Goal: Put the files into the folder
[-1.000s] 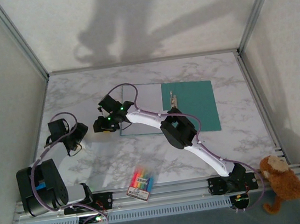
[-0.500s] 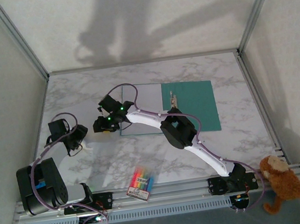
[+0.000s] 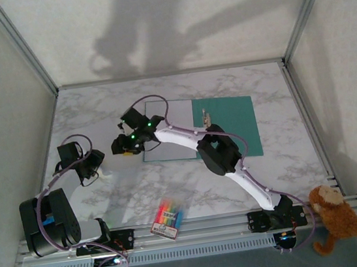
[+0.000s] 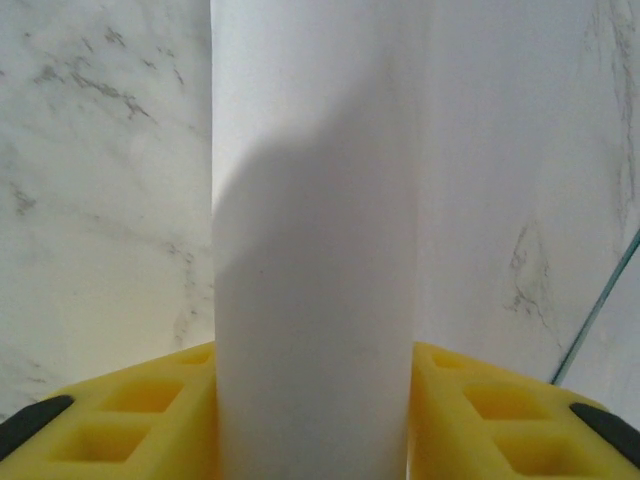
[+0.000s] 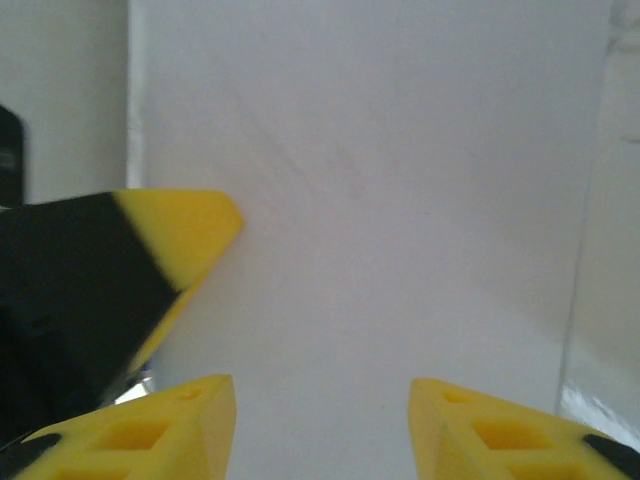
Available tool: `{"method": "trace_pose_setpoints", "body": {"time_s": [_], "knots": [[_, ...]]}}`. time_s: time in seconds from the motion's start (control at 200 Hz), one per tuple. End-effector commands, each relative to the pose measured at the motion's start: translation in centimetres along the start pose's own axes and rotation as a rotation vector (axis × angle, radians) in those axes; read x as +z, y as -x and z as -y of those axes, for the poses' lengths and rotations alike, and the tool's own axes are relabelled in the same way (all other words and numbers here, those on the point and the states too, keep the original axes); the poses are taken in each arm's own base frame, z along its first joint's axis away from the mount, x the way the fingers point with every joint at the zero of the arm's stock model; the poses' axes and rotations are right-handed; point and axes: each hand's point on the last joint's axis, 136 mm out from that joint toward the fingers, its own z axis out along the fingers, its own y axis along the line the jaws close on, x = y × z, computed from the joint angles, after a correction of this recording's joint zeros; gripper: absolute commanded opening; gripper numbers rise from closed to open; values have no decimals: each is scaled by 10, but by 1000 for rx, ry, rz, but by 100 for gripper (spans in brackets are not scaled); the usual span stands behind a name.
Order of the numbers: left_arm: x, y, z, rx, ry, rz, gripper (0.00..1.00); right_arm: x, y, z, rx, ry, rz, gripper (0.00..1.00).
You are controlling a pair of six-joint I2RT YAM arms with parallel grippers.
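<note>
The teal folder (image 3: 228,127) lies open at the table's middle, with a pale sheet (image 3: 166,130) over its left half. A white file sheet (image 4: 315,250) bows upward between my left gripper's (image 4: 312,372) yellow fingers (image 4: 130,415) and touches both, and the gripper, still part open, is closing on it. In the top view the left gripper (image 3: 98,160) sits left of the folder. My right gripper (image 3: 123,148) hovers close beside it at the folder's left edge. Its fingers (image 5: 160,425) stand apart over a white sheet (image 5: 380,200), the right gripper (image 5: 322,395) open. A finger of the left gripper (image 5: 170,235) shows at the left.
A packet of coloured pens (image 3: 166,218) lies near the front edge. A brown plush toy (image 3: 332,216) sits at the front right corner. Metal frame posts and white walls enclose the marble table (image 3: 281,159).
My left gripper's jaws have closed in on the sheet. The right gripper has risen and shifted slightly toward the folder, its jaws a little wider.
</note>
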Motion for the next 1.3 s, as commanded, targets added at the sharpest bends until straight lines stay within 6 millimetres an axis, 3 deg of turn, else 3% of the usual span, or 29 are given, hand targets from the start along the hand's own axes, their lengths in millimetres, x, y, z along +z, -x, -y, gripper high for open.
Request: {"method": "trace_pose_setpoints", "body": {"time_s": [0.0,0.31,0.35,0.546,0.856,1.001,1.292], "knots": [[-6,1,13,-15,-51,-7,44,-62,25,-45,-57,115,86,51],[-13,-1,32,-24,-137,-30,42,-147,37,-43,69,362,197,59],[-15,-1,36,-22,-153,-35,41,-164,45,-31,104,381,230,59],[-25,-2,54,-18,-228,-50,41,-202,40,-4,225,452,277,61],[-45,-7,101,10,-352,-84,41,-225,19,19,347,525,300,67],[-57,-12,133,46,-415,-97,41,-232,12,25,378,562,314,74],[-86,-25,196,108,-537,-108,40,-238,2,39,442,633,337,77]]}}
